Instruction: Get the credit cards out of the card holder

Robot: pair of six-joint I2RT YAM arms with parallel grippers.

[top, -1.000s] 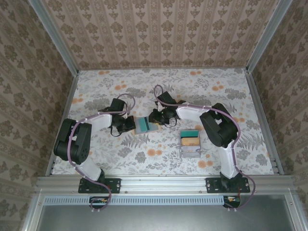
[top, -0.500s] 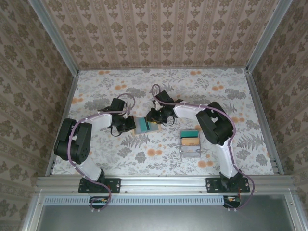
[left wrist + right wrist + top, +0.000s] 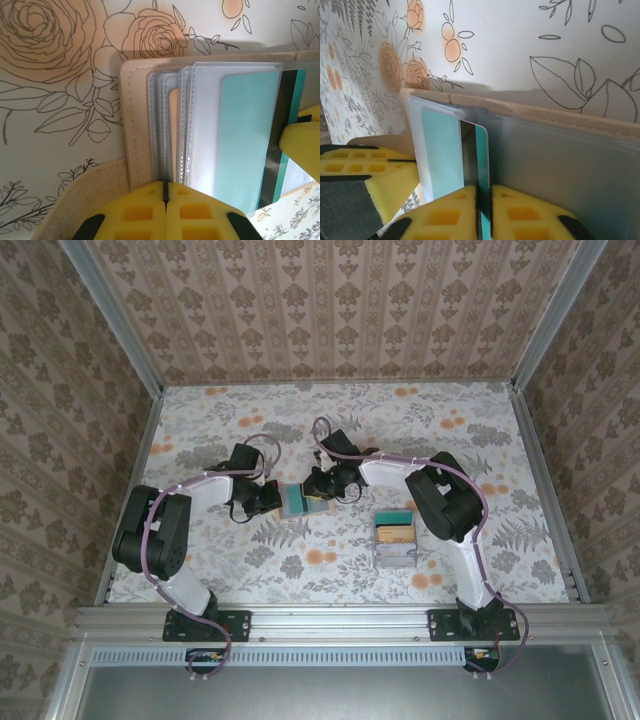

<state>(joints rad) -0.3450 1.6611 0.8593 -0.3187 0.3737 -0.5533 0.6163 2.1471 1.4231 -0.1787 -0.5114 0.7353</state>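
The tan card holder lies open on the flowered table between both grippers. Its clear sleeves fan out in the left wrist view. My left gripper is shut on the sleeves' near edge, left of the holder. A teal credit card with a dark stripe sticks partway out of a sleeve. My right gripper is closing around that card's free edge. A pale orange strip shows between the sleeves; I cannot tell whether it is a card.
A clear plastic box holding teal and yellow pieces stands right of the holder, near the right arm's elbow. Patterned walls close in the table on three sides.
The right gripper's jaws are closing around the teal card's edge, and the right arm has shifted slightly left. The left gripper and the holder have stayed put.
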